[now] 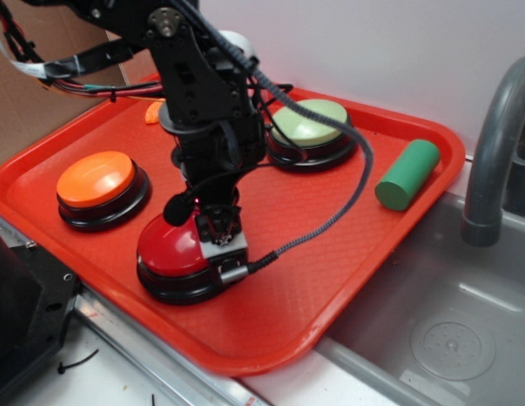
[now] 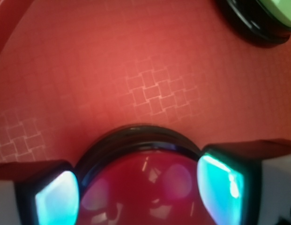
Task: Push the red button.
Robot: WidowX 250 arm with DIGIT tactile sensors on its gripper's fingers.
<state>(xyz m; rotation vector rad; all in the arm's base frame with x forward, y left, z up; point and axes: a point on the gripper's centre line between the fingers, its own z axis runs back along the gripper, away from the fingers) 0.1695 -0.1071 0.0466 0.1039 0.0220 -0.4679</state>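
Red button point(image 1: 171, 249) sits at the near edge of the red tray point(image 1: 347, 279), glossy dome on a black round base, slightly left of tray centre. Gripper point(image 1: 218, 230) is right on top of its right half, pointing straight down, tip touching or nearly touching the dome. In the wrist view the red button point(image 2: 150, 187) fills the bottom centre, its black rim arcing above the dome. Two fingers point(image 2: 56, 199) flank it left and right with a wide gap between them, so the jaws stand apart, nothing held. Their pads glow cyan-green from reflection.

Orange button point(image 1: 95, 180) is to the left and a bit farther back on the tray, apart from the red one. Pale green button point(image 1: 309, 125) is at the far right of the arm; in the wrist view its base shows in the top right corner point(image 2: 257, 23). Green cylinder point(image 1: 407, 173) lies on its side near the tray's right rim. Small orange piece point(image 1: 152, 112) at the far left, partly hidden by the arm. Grey sink point(image 1: 440, 330) and faucet point(image 1: 497, 152) right of the tray.
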